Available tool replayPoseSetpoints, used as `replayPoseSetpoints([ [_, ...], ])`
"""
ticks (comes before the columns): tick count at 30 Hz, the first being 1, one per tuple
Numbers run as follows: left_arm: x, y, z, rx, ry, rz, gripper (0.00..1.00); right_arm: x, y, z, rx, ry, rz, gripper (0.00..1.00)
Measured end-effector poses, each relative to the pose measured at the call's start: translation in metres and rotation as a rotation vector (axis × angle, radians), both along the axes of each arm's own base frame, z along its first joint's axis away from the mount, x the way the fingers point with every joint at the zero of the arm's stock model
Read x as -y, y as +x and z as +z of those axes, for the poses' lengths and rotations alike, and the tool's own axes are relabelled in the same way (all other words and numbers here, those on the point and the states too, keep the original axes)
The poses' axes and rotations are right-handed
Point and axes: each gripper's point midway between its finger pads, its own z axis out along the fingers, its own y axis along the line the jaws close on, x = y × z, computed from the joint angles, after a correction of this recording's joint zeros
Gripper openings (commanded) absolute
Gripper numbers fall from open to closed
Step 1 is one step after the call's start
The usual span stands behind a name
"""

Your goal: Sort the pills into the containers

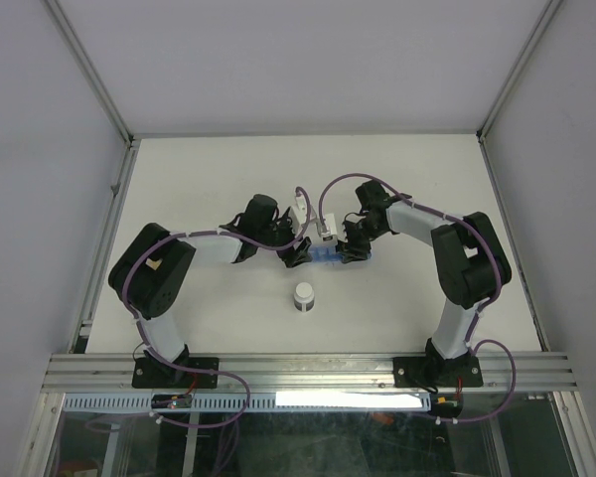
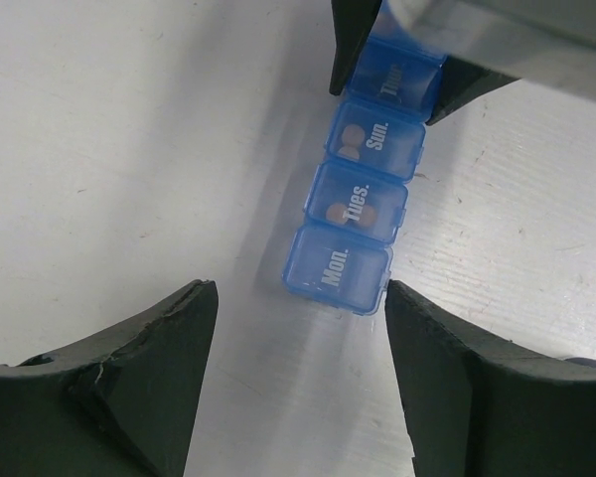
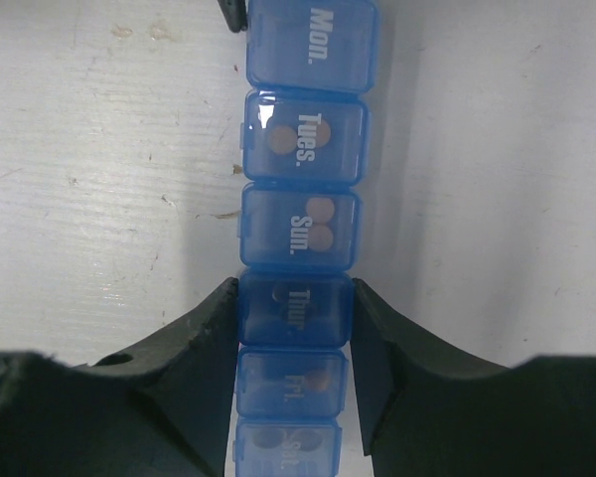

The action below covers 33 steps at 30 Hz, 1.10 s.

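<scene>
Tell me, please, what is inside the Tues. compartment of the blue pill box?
Through the shut lid, the pill box shows two round orange-brown pills under Tues.; the white lettering may hide more.

Robotics lab test cell.
The left arm (image 1: 159, 273) and right arm (image 1: 467, 263) are bolted to an aluminium rail (image 1: 308, 370) at the near edge of a white table (image 1: 219, 169), boxed in by plain pale panels (image 1: 30, 149) on metal framing (image 1: 89, 70) (purple cables (image 1: 230, 394) loop below the rail).

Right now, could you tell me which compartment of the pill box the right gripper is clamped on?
The Thur. compartment, between Sun. and Fri.: the right gripper is shut on its two sides.
</scene>
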Motion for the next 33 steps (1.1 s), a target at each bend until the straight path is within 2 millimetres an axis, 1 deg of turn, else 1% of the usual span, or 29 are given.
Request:
replayPoseSetpoints([
  [10, -0.002, 0.003, -0.001, -0.025, 0.006, 0.058, 0.69, 0.000, 0.000, 0.000, 0.001, 0.000, -0.001, 0.25],
  [17, -0.001, 0.006, 0.005, -0.023, -0.009, 0.085, 0.69, 0.000, 0.001, 0.000, 0.001, -0.001, -0.001, 0.25],
  [21, -0.001, 0.011, 0.013, 0.000, -0.022, 0.099, 0.69, 0.000, 0.001, 0.000, 0.002, -0.002, -0.001, 0.25],
  [24, -0.001, 0.019, 0.018, 0.032, -0.029, 0.122, 0.70, 0.000, 0.001, 0.000, 0.000, -0.002, 0.001, 0.25],
  [33, -0.007, 0.029, 0.018, 0.035, -0.022, 0.185, 0.70, 0.000, 0.000, 0.000, -0.001, -0.001, 0.004, 0.25],
])
